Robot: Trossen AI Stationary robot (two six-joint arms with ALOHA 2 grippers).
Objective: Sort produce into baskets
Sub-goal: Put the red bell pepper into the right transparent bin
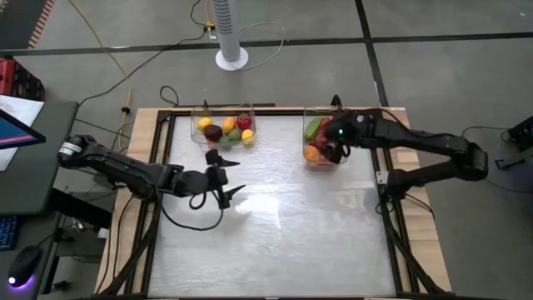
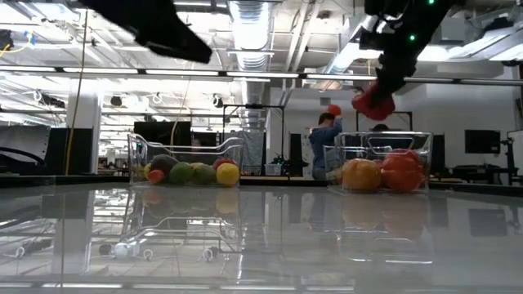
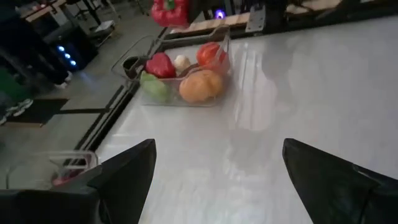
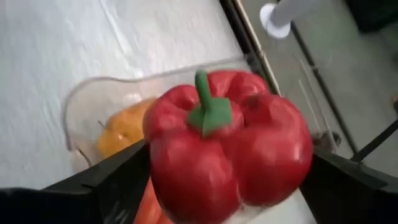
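My right gripper (image 1: 335,140) is shut on a red bell pepper (image 4: 227,146) with a green stem. It holds the pepper above the right clear basket (image 1: 310,160), which contains orange, red and green produce (image 2: 364,175). The pepper also shows in the low view (image 2: 373,102), above the basket's rim. The left clear basket (image 1: 198,125) at the far middle holds several pieces: yellow, dark, red and green. My left gripper (image 1: 231,176) is open and empty over the bare table, near the left basket. My right gripper pinches the bell pepper's two opposite side walls (image 4: 157,168) between its two fingers (image 4: 118,180). The stem end faces back toward the wrist. The fingers come from above, pointing down. The pepper hangs below them, lifted clear above the right basket.
A white fan stand (image 1: 231,57) is on the floor beyond the table's far edge. The table's middle and near half (image 1: 275,242) is bare and glossy. A person (image 2: 324,139) stands in the room far behind the baskets.
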